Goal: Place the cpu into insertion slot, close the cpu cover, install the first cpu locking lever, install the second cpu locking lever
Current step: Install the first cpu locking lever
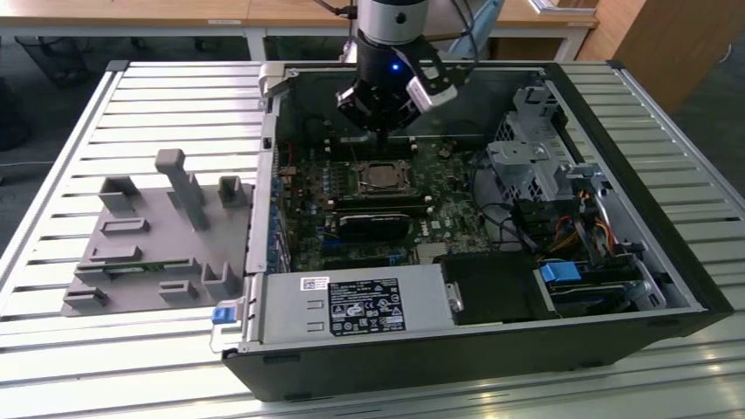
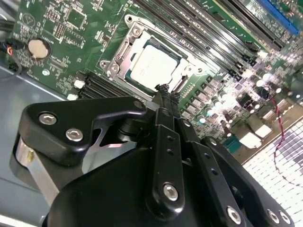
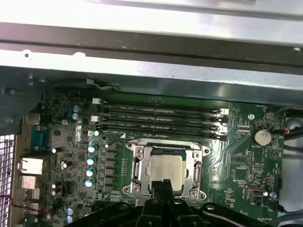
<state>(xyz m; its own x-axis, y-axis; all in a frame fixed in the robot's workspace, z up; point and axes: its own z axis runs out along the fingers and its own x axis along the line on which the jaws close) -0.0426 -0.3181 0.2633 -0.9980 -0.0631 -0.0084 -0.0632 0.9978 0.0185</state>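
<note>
One risk: the claw (image 2: 163, 90), pinched shut and empty, sits at the edge of the cpu cover (image 3: 140, 165); a skewed push could scrape the cpu (image 3: 165, 166).

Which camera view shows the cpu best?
The second wrist view: the cpu is closest there, its silver top almost wholly visible. The first wrist view shows it square-on, its near edge hidden behind the fingers. The exterior view shows it small and distant.

The cpu (image 3: 165, 168) lies framed by the cover (image 3: 138, 165) on the board (image 3: 241, 165) inside the case (image 1: 466, 358), with the gripper (image 2: 163, 90) just over the cpu's edge and a fixture (image 1: 140, 253) beside the case on the exterior view's left.
</note>
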